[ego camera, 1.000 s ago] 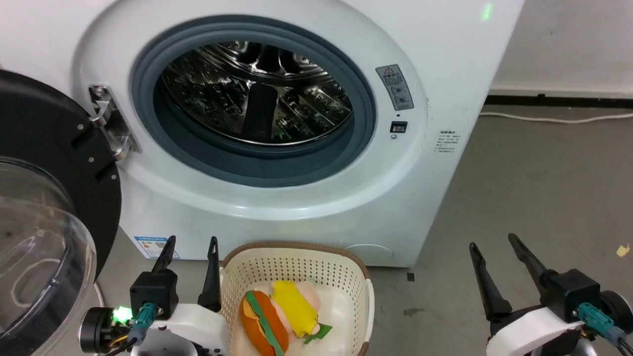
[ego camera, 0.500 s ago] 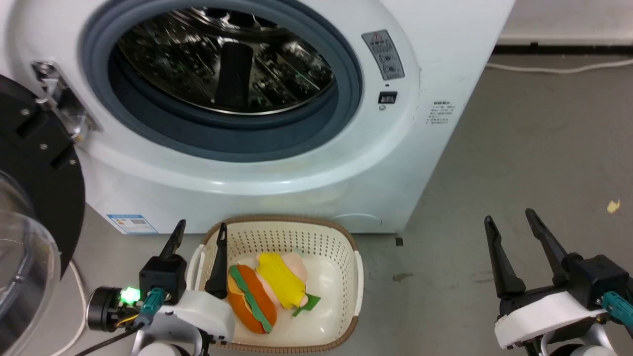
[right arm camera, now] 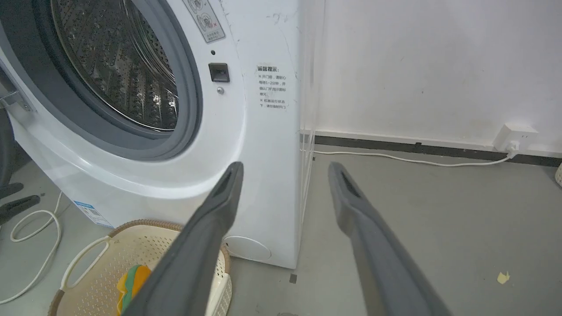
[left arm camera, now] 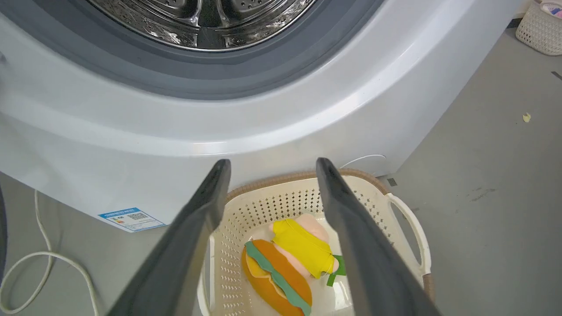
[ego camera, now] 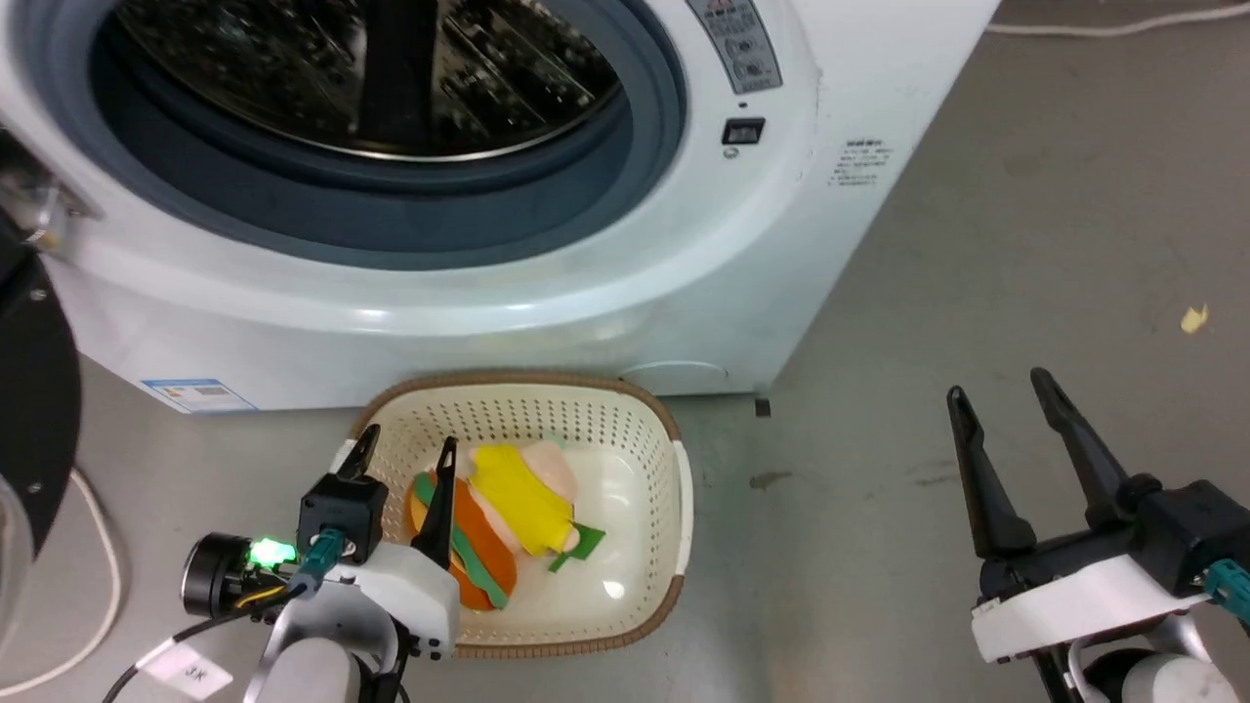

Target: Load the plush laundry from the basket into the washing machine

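**Robot arms, pair: outward appearance**

Left gripper [ego camera: 409, 437]:
- Two long, matte dark grey fingers [left arm camera: 189, 245], broad at the root and tapering to narrow tips.
- Black boxy block [ego camera: 342, 510] at the base of the fingers.
- White moulded housing [ego camera: 415, 600] with rounded edges.
- Pale grey rounded forearm [ego camera: 308, 674].
- Teal plug [ego camera: 320, 549] on a dark cable.
- Black cylinder [ego camera: 207, 588] at the side, with a lit green light [ego camera: 266, 553] and thin yellow wires.
- White tag [ego camera: 184, 672] on the cable, with a handwritten mark that is not legible.

Right gripper [ego camera: 997, 384]:
- Right fingers [right arm camera: 373, 263] of matching form and colour.
- Right block [ego camera: 1187, 527], black.
- Right housing [ego camera: 1074, 600], white.
- Right plug [ego camera: 1230, 586], teal.
- Right forearm [ego camera: 1157, 679], pale grey and rounded.
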Tool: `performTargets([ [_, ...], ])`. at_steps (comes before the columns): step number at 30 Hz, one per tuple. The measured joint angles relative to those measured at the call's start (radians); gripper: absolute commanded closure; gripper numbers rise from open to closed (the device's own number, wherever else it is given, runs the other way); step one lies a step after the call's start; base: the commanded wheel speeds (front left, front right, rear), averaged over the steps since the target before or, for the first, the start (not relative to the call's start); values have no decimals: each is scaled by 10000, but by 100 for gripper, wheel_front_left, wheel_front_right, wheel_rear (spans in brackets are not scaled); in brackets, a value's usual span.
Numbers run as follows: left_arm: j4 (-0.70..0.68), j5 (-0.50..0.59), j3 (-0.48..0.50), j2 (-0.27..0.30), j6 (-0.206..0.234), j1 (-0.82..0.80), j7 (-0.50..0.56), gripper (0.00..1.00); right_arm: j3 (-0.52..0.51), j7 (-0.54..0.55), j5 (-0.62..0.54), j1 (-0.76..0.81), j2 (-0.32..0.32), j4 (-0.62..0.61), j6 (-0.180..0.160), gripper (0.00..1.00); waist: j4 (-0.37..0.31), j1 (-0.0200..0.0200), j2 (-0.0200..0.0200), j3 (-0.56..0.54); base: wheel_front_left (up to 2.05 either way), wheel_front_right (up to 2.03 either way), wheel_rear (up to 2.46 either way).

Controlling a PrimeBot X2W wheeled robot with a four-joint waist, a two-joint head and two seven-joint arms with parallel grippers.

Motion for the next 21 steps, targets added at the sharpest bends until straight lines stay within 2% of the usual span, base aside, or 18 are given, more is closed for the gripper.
performTargets([
  [13,2017,-456,-251,593,-96,-1119,393,0,119,-303,454,-261,0,-332,0,0,-489,0,0,1146,0,0,0],
  [21,3256,-769,-773,951,-219,-1734,495,0,153,-439,819,-477,0,-491,0,0,-797,0,0,1872,0,0,0],
])
